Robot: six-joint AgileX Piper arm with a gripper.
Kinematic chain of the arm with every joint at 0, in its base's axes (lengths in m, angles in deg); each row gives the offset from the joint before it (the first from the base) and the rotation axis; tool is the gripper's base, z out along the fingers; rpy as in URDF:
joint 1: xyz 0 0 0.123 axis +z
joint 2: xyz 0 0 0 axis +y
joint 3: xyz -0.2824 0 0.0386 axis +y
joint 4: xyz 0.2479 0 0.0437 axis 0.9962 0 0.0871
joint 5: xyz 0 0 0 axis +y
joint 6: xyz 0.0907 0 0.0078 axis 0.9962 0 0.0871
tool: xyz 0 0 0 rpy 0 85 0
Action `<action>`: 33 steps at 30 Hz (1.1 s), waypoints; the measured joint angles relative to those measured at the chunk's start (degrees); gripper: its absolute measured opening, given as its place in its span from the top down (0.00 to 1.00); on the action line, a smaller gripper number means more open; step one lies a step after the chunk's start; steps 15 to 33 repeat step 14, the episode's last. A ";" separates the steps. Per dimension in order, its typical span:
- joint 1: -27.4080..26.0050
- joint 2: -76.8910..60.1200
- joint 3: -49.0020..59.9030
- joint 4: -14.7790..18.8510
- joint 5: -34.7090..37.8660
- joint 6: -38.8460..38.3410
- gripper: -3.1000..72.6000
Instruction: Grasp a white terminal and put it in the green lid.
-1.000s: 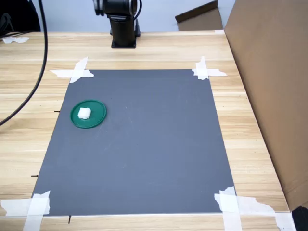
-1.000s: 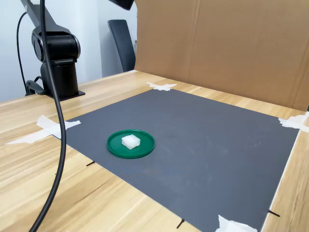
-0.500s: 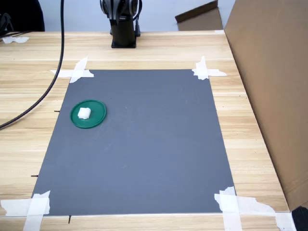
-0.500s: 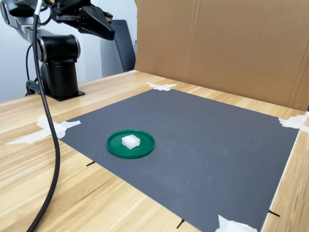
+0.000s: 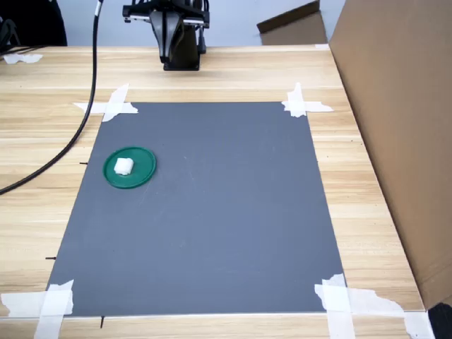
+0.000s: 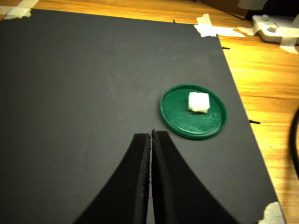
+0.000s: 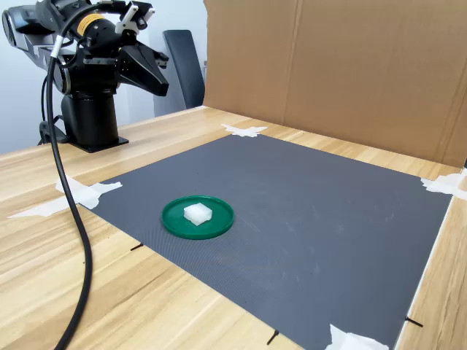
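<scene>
Gripper [image 6: 151,134] is hanging closed and empty above the mat [image 6: 93,116]. White terminal [image 6: 198,102] is sitting inside green lid [image 6: 180,119], looking light and hard; pinch its flat sides.

A lab-like robot test bench: taped grey mat [image 5: 205,205] on wooden table [image 5: 367,183], cardboard screen [image 7: 350,73] behind.

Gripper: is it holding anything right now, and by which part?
Nothing is held. The gripper has its fingers pressed together with nothing between them, well above the mat. The terminal lies in the lid.
</scene>
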 joint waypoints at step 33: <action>0.00 -2.07 3.43 -4.17 -1.40 -0.02 0.99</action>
